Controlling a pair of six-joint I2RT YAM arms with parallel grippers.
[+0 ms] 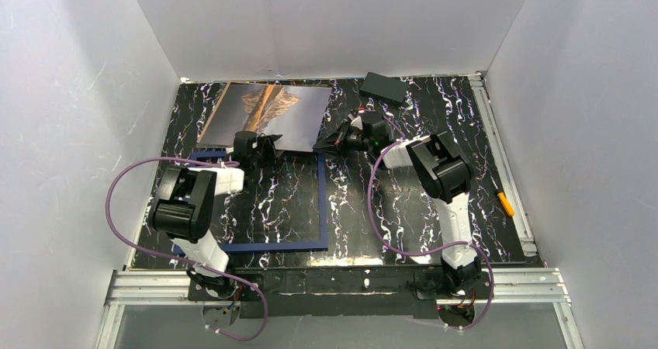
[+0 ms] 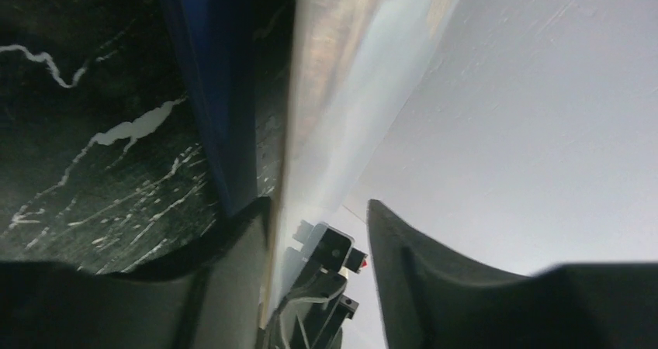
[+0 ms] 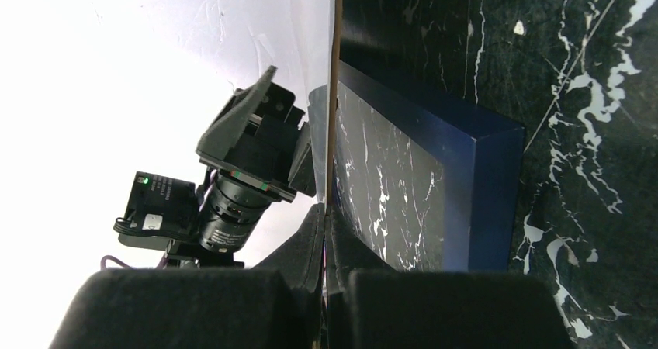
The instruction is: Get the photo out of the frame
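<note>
The photo point(image 1: 264, 110), a brown mountain print, is tilted up off the table at the back left, its near edge raised. The navy frame point(image 1: 320, 202) lies flat on the dark marbled table in front of it. My right gripper point(image 1: 326, 142) is shut on the photo's near right corner; in the right wrist view the two pads point(image 3: 310, 240) pinch the thin brown edge point(image 3: 334, 116) above the frame point(image 3: 473, 178). My left gripper point(image 1: 268, 144) is open at the photo's near edge; the print point(image 2: 349, 93) stands between its fingers point(image 2: 411, 271), beside the frame rail point(image 2: 221, 93).
A small black block point(image 1: 382, 88) lies at the back of the table, right of the photo. An orange-tipped tool point(image 1: 505, 203) lies near the right edge. White walls enclose the table on three sides.
</note>
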